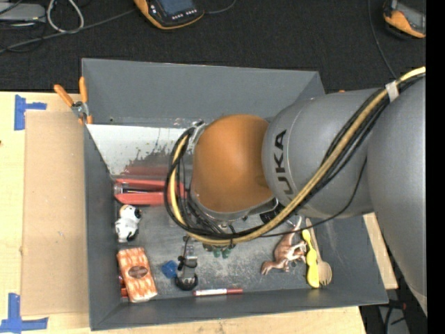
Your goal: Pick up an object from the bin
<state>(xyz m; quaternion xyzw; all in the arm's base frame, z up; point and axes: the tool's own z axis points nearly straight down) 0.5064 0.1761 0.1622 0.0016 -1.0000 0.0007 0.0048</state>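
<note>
Arm w/ orange cover (229,162) hangs over mid bin (208,89), coming in from view right. Gripper (186,261) pokes out below the cover, low over the floor in the front-left part. Whether it's spread or closed isn't readable from here; the tip is a thin dark shape & the cover + cables hide the rest. Nothing seen clamped in it.

Nearest things:
- black ring (185,281): just below the tip in view, i.e. toward the near wall, close or maybe touching, can't say which
- blue bit (169,268): just beside the tip, view left
- red-white stick (217,292): a bit further toward the near wall, long axis running L-R along that wall
- green bits (221,252): view right, by the cover's edge

Well apart: orange block (136,273) at front left, white-black toy (126,223) behind it, red bar (142,190) near the left-back slope, tan dino (284,254) & yellow piece (316,264) at front right.

Judgement: likely target is the ring, poss. the blue bit; both sit within a small offset of the tip. What matters is that the ring lies slightly nearer the front wall than the tip, so a short shift that way before descending seems needed, else contact lands on its rim & nudges it off. Pick not yet made
</note>
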